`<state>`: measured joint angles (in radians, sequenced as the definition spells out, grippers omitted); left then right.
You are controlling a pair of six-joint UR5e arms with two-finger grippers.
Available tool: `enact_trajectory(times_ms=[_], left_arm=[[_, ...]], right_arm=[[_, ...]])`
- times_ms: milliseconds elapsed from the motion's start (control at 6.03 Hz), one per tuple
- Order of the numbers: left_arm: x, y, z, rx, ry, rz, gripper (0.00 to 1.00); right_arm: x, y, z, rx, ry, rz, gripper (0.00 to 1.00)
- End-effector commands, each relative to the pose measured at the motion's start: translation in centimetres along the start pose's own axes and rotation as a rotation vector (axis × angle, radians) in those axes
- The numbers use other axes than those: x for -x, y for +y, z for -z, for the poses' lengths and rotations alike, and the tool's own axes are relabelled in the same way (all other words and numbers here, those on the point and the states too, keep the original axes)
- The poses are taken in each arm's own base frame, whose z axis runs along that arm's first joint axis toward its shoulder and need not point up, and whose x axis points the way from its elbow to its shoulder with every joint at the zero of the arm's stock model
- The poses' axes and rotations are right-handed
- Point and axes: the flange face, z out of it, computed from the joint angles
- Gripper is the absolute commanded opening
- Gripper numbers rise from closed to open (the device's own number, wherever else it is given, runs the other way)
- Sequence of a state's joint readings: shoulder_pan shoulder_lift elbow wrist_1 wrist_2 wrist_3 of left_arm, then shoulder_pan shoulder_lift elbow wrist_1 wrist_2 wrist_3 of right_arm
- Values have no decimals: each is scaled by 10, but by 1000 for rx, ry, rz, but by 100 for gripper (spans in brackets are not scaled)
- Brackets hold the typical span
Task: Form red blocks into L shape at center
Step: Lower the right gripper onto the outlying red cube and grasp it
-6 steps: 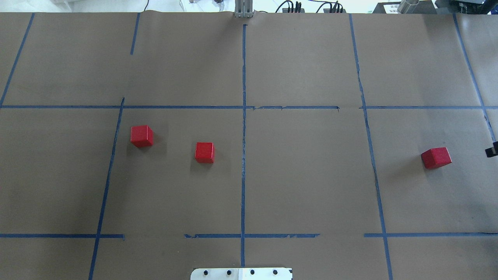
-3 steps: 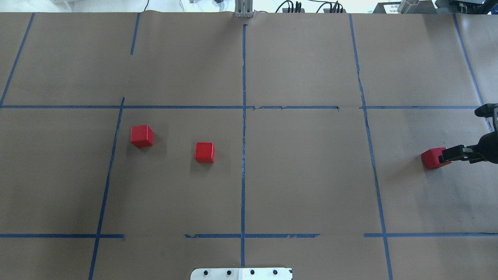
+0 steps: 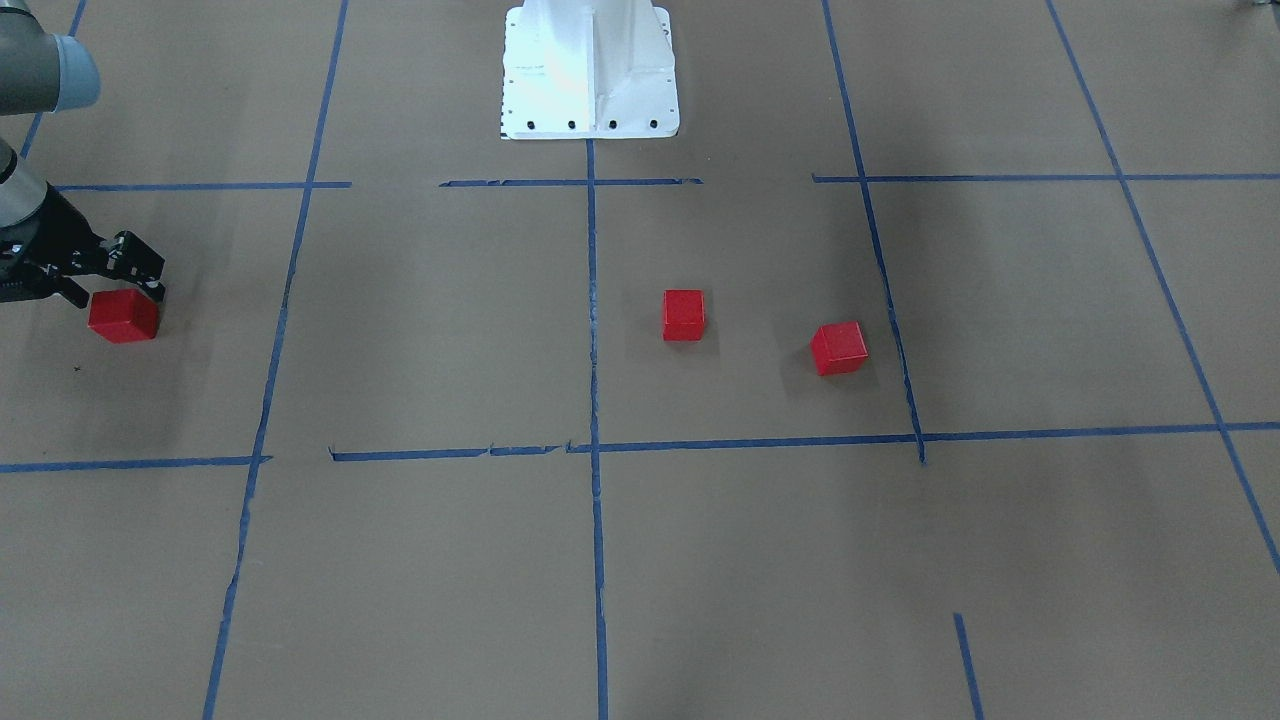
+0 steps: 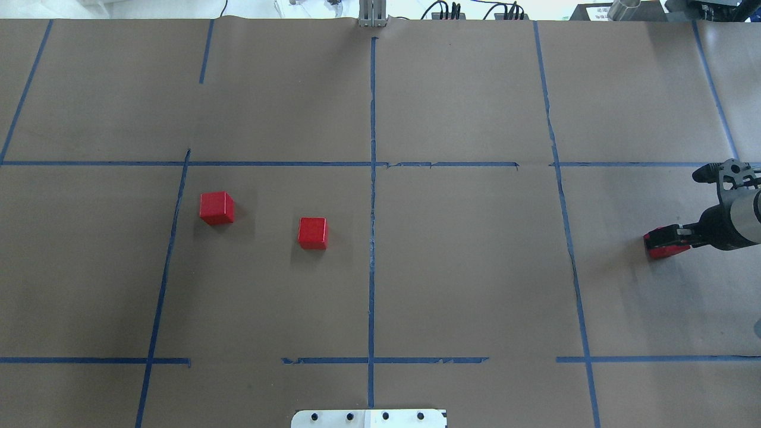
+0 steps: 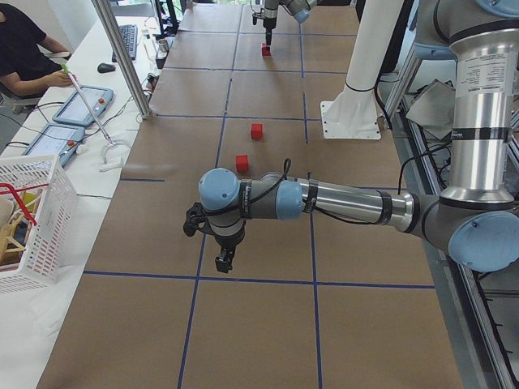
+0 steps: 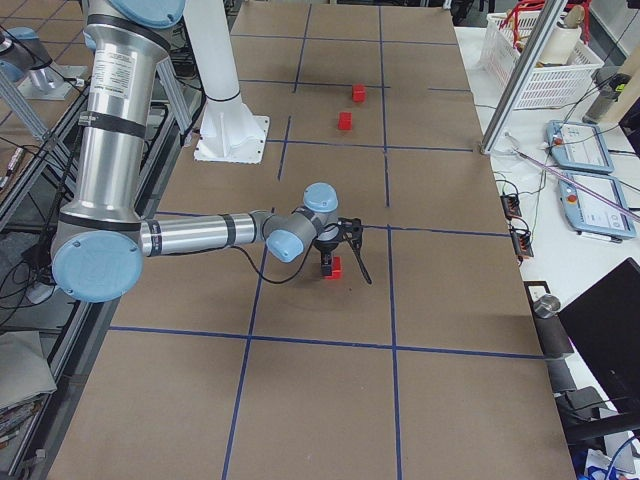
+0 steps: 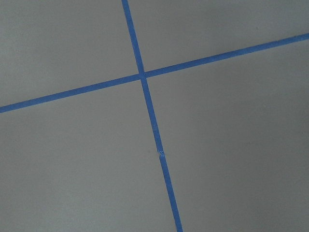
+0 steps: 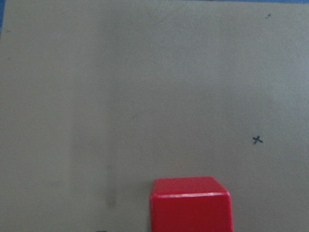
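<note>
Three red blocks lie on the brown paper. In the overhead view two sit left of centre, one (image 4: 217, 208) farther left and one (image 4: 313, 232) nearer the middle line. The third (image 4: 656, 251) lies far right, partly under my right gripper (image 4: 666, 237). In the front-facing view that gripper (image 3: 128, 283) hangs open just over this block (image 3: 123, 316), its fingers straddling it. The right wrist view shows the block (image 8: 189, 205) at the bottom middle, with no fingers in view. My left gripper (image 5: 222, 261) shows only in the exterior left view, above bare paper; I cannot tell whether it is open or shut.
Blue tape lines (image 4: 372, 196) divide the paper into grid cells. The white robot base (image 3: 590, 70) stands at the table's robot side. A white basket (image 5: 24, 219), tablets and a seated operator (image 5: 24, 49) are on the operators' side, beyond a metal post (image 5: 122, 57).
My right gripper has come in from the right edge and moved left until it is over the far-right block. The three blocks have not moved.
</note>
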<state>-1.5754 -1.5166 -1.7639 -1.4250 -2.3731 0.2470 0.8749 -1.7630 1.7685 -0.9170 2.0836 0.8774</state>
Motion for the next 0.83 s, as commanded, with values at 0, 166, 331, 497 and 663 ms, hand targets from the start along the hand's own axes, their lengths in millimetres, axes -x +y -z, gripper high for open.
enact_trajectory(times_ms=[0, 166, 331, 497, 663], left_arm=[[1, 1, 0, -1, 0, 2, 100], [1, 1, 0, -1, 0, 2, 100], [1, 1, 0, -1, 0, 0, 100], [1, 1, 0, -1, 0, 0, 100], [0, 1, 0, -1, 1, 0, 100]], right_arm=[[-4, 0, -6, -1, 17, 5, 94], [-3, -1, -11, 4, 20, 5, 77], [-1, -3, -11, 2, 17, 9, 3], [1, -3, -8, -4, 12, 10, 0], [24, -6, 13, -27, -23, 24, 0]])
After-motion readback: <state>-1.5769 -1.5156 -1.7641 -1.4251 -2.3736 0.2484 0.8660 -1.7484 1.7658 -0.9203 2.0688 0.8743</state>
